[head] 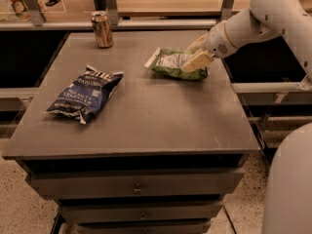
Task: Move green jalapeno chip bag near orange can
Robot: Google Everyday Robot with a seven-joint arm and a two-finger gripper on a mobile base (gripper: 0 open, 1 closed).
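The green jalapeno chip bag [169, 65] lies flat on the far right part of the grey table [156, 126], its white end pointing left. The orange can [102, 29] stands upright at the table's far left edge, well apart from the bag. My gripper [195, 53] reaches in from the right on the white arm and sits over the bag's right end. Its jaws are open, with one cream finger [197, 62] over the top of the bag and the other behind it. The bag still rests on the table.
A larger dark blue chip bag [85, 92] lies on the left half of the table. Metal shelf posts [112, 4] and a rail run behind the can. The robot's white body [290, 184] fills the lower right. Drawers [136, 186] sit under the tabletop.
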